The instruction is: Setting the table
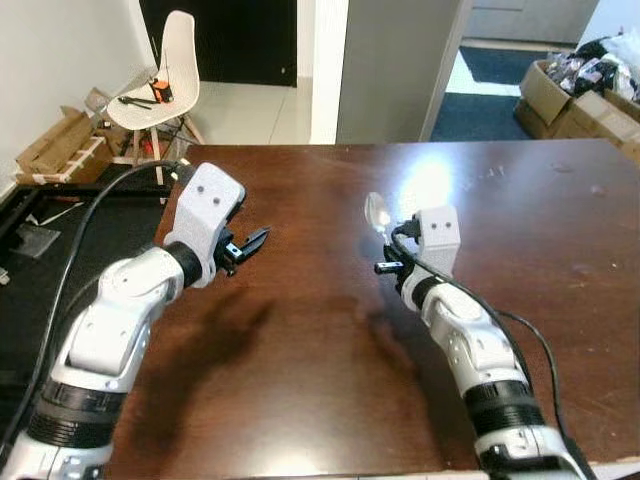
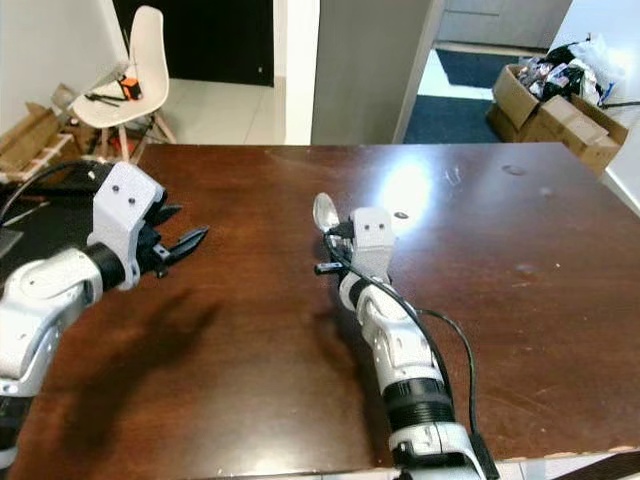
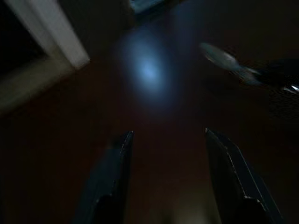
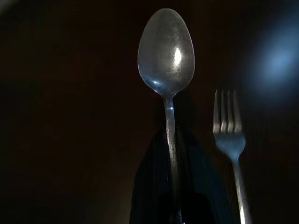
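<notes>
My right gripper (image 1: 388, 262) is shut on the handle of a silver spoon (image 4: 166, 51), over the middle of the dark brown wooden table (image 1: 300, 390). The spoon's bowl (image 1: 377, 210) points away from me, just above the tabletop. A silver fork (image 4: 227, 128) lies on the table close beside the spoon, tines pointing the same way. My left gripper (image 1: 248, 243) hovers over the table's left part, open and empty. In the left wrist view its two fingers (image 3: 112, 182) stand well apart, with the spoon (image 3: 222, 58) ahead of them.
A bright glare patch (image 1: 430, 180) lies on the table beyond the spoon. Off the far left corner stand a white chair (image 1: 165, 80) with tools on it and cardboard boxes (image 1: 55, 145). A grey wall column (image 1: 395, 70) rises behind the table; more boxes (image 1: 580, 95) sit far right.
</notes>
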